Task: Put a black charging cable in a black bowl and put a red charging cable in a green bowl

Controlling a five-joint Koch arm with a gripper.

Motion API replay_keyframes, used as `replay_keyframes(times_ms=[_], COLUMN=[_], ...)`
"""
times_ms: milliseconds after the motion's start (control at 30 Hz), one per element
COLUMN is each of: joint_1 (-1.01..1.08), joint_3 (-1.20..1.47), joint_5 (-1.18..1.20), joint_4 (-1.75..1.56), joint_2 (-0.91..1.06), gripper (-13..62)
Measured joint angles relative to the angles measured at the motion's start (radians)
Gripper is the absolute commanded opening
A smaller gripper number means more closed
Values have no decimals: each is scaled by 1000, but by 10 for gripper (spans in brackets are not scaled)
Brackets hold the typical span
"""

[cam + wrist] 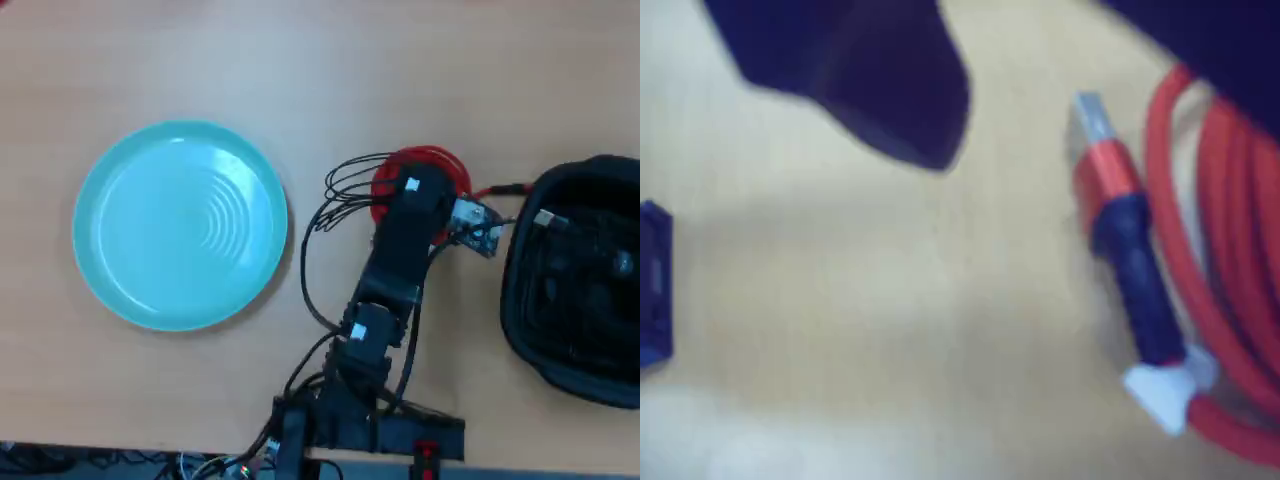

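Wrist view is showing me the bright red coiled charging cable (1225,250) lying on the pale wooden tabletop (890,300), its red-and-black plug with a silver tip and white tie pointing up. One dark jaw of the claw (890,80) is hanging blurred above bare wood, touching nothing I can see; I cannot tell how far it is parted. Overhead, I am seeing the arm covering most of that red coil (440,165), between the round shallow turquoise-green bowl (110,250) and the rounded-square black bowl (520,300), where the thin black charging cable (560,235) is lying inside.
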Motion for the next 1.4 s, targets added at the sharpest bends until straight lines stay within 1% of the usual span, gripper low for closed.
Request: replay_keyframes(times_ms=[133,233,500,867,1133,1200,1267,1333,1400], joint_1=[-26,-55,-83,-123,-218,-230,-233,-233,-233], joint_3=[41,132,314,331,331,331,331,330,330], joint_5=[0,0,0,-2,-83,-83,-83,-83,-83], joint_4=[-40,-97,-380,-436,-508,-517,-525,-532,-548], joint_2=[0,0,2,6,8,8,8,8,9], gripper=[546,545,539,536,529,508,462,381,269])
